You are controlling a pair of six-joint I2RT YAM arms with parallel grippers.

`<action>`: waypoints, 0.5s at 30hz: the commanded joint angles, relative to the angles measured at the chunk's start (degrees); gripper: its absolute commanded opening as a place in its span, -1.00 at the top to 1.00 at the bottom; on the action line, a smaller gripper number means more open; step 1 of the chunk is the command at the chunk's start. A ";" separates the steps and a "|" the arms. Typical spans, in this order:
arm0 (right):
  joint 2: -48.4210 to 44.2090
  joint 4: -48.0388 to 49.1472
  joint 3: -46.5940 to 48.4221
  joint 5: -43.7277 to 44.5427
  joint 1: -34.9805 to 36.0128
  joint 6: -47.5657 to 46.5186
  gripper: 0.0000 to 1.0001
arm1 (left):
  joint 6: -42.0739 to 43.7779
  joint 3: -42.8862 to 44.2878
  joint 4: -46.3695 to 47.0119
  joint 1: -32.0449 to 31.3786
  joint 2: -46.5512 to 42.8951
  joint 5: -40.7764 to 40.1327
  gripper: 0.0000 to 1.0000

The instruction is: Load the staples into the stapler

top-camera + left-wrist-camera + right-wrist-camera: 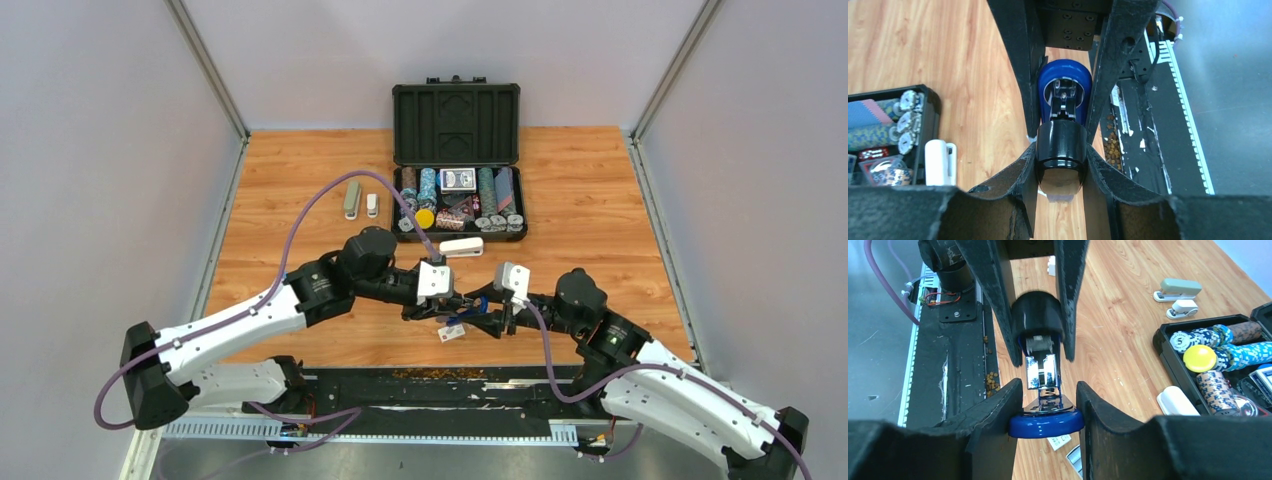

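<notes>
Centre frame over the counter (600,200), the blue stapler (1064,82) hangs between two pincers; left pincer (1060,155) clenched on its black base; right pincer (1048,390) flanks the blue top, grip unclear; uneven pulling could twist it loose.

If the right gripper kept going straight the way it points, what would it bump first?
The stapler: its blue end sits between the fingers of the right gripper. Just beyond, the left gripper holds the black end.

The stapler (1064,75) lies before the case (457,110)
</notes>
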 commanded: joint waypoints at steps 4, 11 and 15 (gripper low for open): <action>-1.62 4.91 -0.90 -1.24 -2.77 2.37 1.00 | -1.66 -5.32 10.91 1.63 -8.14 -5.51 1.00; 0.04 11.82 -2.52 -7.80 -9.53 8.55 1.00 | -13.92 -14.02 29.09 10.76 -12.18 -2.41 1.00; -0.11 19.72 -4.94 -12.64 -15.20 15.03 1.00 | -26.83 -20.52 43.47 19.11 -12.67 -1.71 1.00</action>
